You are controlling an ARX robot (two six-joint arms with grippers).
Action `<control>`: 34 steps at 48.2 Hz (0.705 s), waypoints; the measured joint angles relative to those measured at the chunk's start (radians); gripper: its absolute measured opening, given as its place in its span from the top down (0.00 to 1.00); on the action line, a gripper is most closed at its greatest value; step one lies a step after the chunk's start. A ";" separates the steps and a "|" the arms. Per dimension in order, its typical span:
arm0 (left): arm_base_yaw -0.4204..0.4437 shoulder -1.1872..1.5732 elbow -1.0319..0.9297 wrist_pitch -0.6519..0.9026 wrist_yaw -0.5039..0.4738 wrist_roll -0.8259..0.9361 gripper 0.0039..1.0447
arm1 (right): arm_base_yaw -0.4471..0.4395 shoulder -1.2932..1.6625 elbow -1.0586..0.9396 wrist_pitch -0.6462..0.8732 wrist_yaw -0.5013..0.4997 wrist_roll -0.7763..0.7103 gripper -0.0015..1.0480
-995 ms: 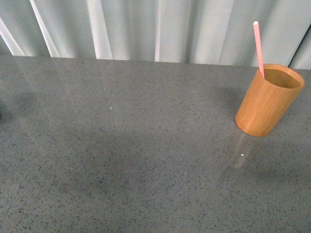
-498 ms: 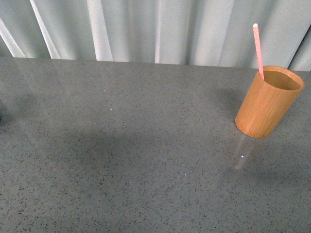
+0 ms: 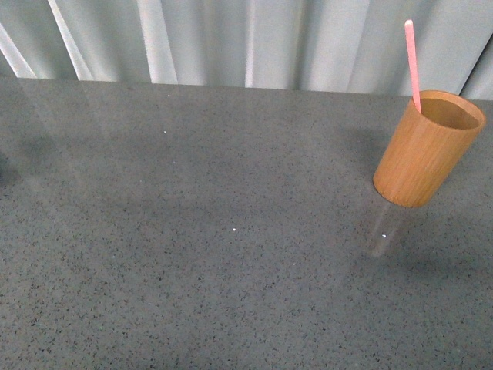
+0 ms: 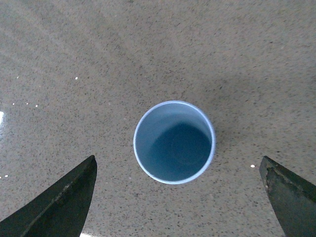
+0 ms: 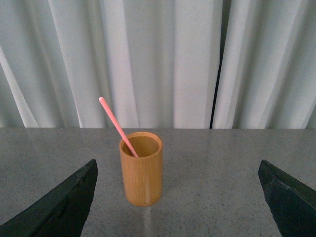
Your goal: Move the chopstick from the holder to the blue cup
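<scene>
now, on the left side, the left gripper (image 4: pixel 177 158) hangs at a slant over the round blue plastic cup (image 4: pixel 174 142). its two dark fingers are wide apart, one on each side of the cup, and they hold nothing. the cup stands upright on the grey speckled stone table (image 4: pixel 74 49) and looks empty inside. it does not show in the front view, and neither arm shows there.

further right, the cylindrical bamboo holder (image 3: pixel 427 150) stands near the right edge of the front view, before the pale pleated curtain (image 3: pixel 231 38). the thin pink chopstick (image 3: pixel 413 62) leans inside it, with its upper end well above the rim.

compared with half a second ago, the table's far edge and the holder both sit a little higher in the front view. so i judge that the camera moved, not the holder. the chopstick has the same lean as before, so nothing is transferred yet.

the right gripper (image 5: pixel 177 162) faces the holder from some way off, with its fingers spread wide and empty. i judge that it must next approach and close on the free upper part of the chopstick.
</scene>
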 joint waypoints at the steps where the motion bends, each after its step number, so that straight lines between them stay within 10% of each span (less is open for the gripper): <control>1: 0.003 0.014 0.011 -0.003 -0.007 0.004 0.06 | 0.000 0.000 0.000 0.000 0.000 0.000 0.10; 34: 0.054 0.273 0.193 -0.042 -0.090 -0.002 0.06 | 0.000 0.000 0.000 0.000 0.000 0.000 0.10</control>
